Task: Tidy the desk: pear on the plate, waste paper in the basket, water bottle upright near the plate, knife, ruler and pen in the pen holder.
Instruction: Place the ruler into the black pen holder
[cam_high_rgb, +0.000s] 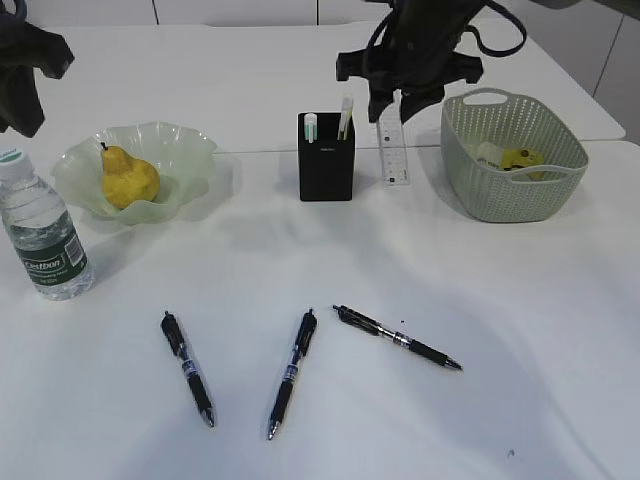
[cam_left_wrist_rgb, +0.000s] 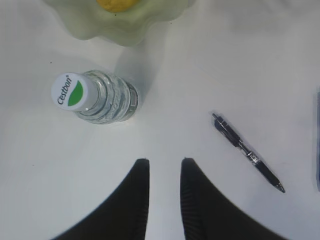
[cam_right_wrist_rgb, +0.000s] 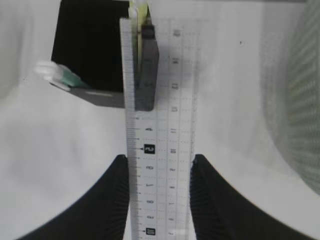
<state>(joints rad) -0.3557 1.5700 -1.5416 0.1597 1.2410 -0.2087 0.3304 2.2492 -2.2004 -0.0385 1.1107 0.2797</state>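
Note:
My right gripper (cam_high_rgb: 392, 108) is shut on a clear ruler (cam_high_rgb: 392, 150), which hangs upright just right of the black pen holder (cam_high_rgb: 326, 160); in the right wrist view the ruler (cam_right_wrist_rgb: 160, 125) runs between the fingers (cam_right_wrist_rgb: 159, 165) toward the holder (cam_right_wrist_rgb: 90, 50). The holder holds a knife (cam_high_rgb: 311, 127). The yellow pear (cam_high_rgb: 128, 178) lies on the green plate (cam_high_rgb: 170, 140). The water bottle (cam_high_rgb: 42, 235) stands upright left of the plate and shows in the left wrist view (cam_left_wrist_rgb: 97, 95). Three pens (cam_high_rgb: 188, 368) (cam_high_rgb: 292, 372) (cam_high_rgb: 397, 338) lie on the table. My left gripper (cam_left_wrist_rgb: 162, 165) is nearly closed and empty above the table.
A green woven basket (cam_high_rgb: 480, 190) stands at the right with crumpled yellow and white paper (cam_high_rgb: 520, 158) inside. One pen (cam_left_wrist_rgb: 247, 151) lies right of my left gripper. The left arm (cam_high_rgb: 25, 70) hangs at the upper left.

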